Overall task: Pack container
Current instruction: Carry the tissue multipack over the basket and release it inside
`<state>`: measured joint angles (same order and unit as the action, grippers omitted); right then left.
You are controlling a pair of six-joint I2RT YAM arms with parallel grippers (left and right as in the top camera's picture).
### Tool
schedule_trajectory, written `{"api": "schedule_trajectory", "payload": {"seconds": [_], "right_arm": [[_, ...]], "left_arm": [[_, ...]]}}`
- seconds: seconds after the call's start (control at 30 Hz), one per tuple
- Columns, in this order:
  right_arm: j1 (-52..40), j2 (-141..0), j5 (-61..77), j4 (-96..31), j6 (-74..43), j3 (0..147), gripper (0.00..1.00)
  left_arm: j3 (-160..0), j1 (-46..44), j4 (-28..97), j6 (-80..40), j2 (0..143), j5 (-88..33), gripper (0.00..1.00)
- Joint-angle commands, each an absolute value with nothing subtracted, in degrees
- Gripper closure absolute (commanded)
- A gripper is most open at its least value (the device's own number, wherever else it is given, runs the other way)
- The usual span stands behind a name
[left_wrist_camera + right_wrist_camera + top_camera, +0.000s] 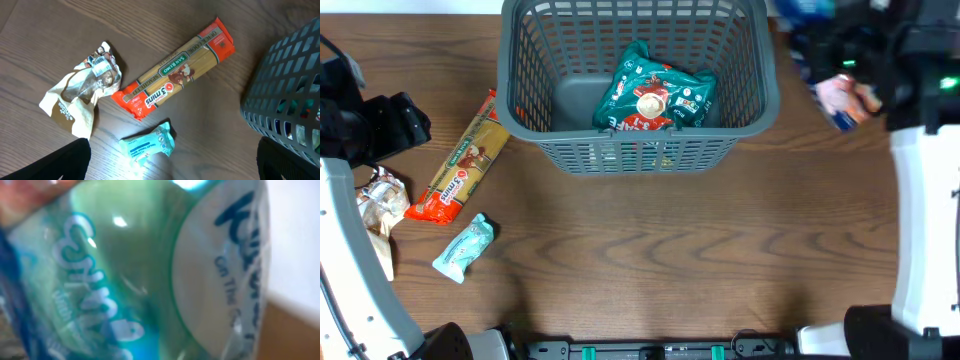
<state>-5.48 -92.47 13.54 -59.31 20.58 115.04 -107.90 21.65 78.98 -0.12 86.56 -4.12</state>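
The dark grey slotted container [750, 95] stands at the back middle of the table, with a green food packet [655, 95] lying in it. Its corner shows in the left wrist view [285, 95]. My left gripper [412, 122] is open and empty, above the table's left side; in its wrist view [172, 157] the fingers are wide apart over a mint tissue packet [147, 145]. My right gripper [850, 55] is at the back right, right of the container. Its wrist view is filled by a blurred green and blue packet [150, 270], and its fingers are hidden.
An orange spaghetti packet [460, 160] [175, 70] lies left of the container. A crumpled beige packet [380, 200] [80, 92] and the mint tissue packet [465, 247] lie near it. A pink packet lies at the back right, and a blue one is held in my right gripper.
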Motion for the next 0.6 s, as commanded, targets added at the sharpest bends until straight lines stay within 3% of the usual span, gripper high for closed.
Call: {"api": "schedule_trajectory", "payload": {"seconds": [0.0,0.23,0.57], "right_arm": [[-14.06,-92.75,15.51,-59.42,40.97,116.09,0.99],[-25.39,-101.03,16.78,-57.69,46.39,116.09,0.99],[-29.71,-119.22,20.67,-51.68,46.33,116.09,0.99]], "left_arm": [[-107.83,21.80,79.00,0.23,86.46,-3.88,0.08],[-107.83,21.80,79.31,0.21,86.46,-3.88,0.08],[-107.83,21.78,79.66,0.21,86.46,-3.88,0.08]]}}
